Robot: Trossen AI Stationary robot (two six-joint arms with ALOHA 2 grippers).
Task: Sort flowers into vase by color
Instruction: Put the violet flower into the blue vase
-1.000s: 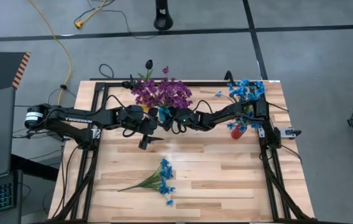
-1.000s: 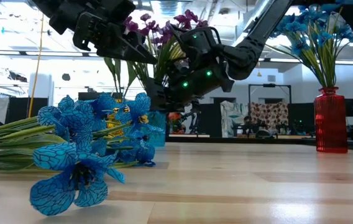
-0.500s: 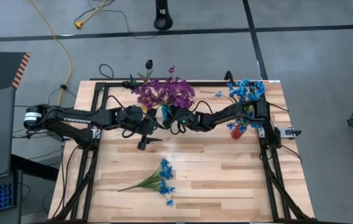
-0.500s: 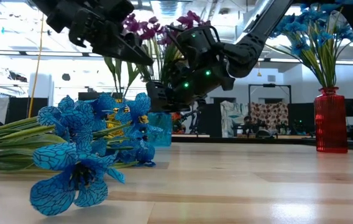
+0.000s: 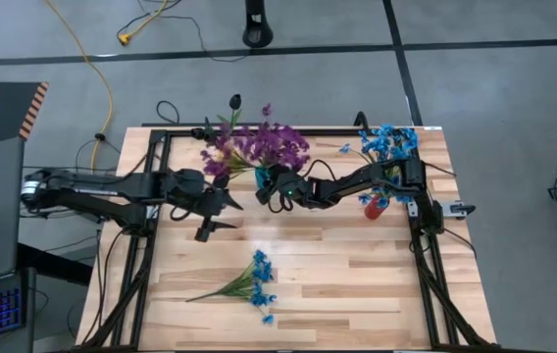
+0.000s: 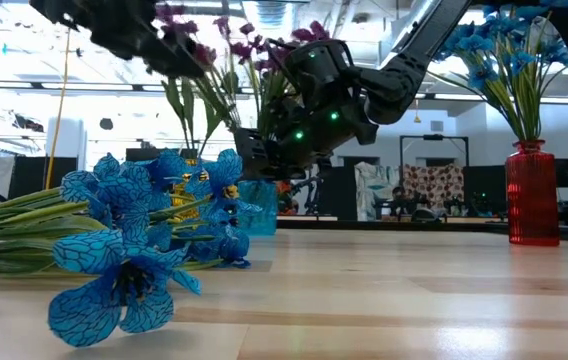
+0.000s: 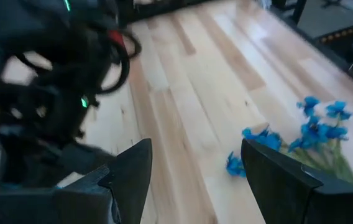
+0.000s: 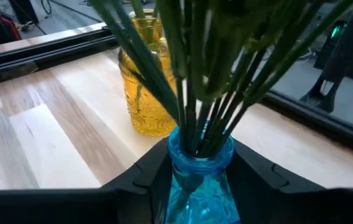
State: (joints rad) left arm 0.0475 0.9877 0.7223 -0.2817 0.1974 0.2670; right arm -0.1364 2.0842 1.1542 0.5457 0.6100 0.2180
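Observation:
A blue glass vase holds a bunch of purple flowers and stands on the table's far half. My right gripper reaches in from the right and is shut on this vase. My left gripper hovers open and empty just left of the vase. One blue sprig lies flat on the near half of the table. A red vase holds blue flowers. A yellow vase carries a dark blossom. My right gripper has the blue vase's upper body, just below the neck, between its two fingers, one on each side. The fingers come from the table's right, slanting down. The vase stands upright on the table with the stems rising out of it.
The yellow vase stands just left of the blue one near the far edge. A black frame runs along the table's sides and far edge. Bare wood lies between the vases and the near edge, apart from the blue sprig.
My left gripper has drawn back from the purple bunch toward the table's left edge, open all the while. The purple blossoms have shifted and spread a little leftward. My right gripper has stayed at the blue vase.

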